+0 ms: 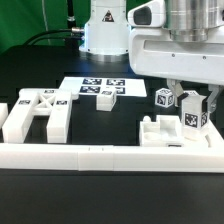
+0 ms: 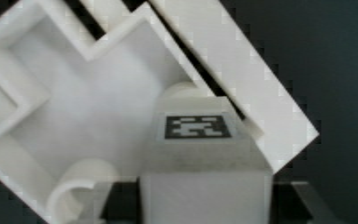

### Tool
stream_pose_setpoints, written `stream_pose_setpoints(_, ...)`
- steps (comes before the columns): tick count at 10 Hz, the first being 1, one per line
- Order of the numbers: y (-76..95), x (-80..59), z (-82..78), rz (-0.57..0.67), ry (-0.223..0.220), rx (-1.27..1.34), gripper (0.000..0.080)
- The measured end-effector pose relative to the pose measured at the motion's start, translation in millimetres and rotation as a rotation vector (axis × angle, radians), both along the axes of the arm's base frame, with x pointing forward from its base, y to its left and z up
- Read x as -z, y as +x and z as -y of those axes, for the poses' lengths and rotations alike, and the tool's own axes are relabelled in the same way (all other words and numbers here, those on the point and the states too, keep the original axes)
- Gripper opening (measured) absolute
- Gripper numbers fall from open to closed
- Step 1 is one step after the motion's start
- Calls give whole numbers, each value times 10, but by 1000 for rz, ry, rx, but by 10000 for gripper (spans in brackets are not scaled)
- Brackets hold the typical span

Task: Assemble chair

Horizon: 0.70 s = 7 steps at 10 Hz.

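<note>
Squarely inside gripper (image 1: 192,106), tagged chair block (image 1: 193,119), clamped.

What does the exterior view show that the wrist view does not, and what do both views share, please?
Only the exterior view shows the marker board, the H-shaped white part, the long white rail, a second tagged block and the arm's base. Only the wrist view gives a close look at the white panel's recessed face and slanted edges. Both show the tagged white block between the end effector's fingers, close to that panel.
</note>
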<state>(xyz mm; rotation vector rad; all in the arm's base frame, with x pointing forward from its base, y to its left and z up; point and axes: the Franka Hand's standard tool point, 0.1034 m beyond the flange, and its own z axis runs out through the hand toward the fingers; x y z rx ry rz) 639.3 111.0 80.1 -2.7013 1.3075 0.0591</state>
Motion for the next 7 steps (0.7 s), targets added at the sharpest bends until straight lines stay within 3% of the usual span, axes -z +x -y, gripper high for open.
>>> stream_pose_setpoints(4,-10,4,-41,-29,2,193,294)
stream_pose_setpoints(6,1,-23,-43,-14,1,118,608)
stream_pose_setpoints(7,4,-42,-68,-6,2,80,637)
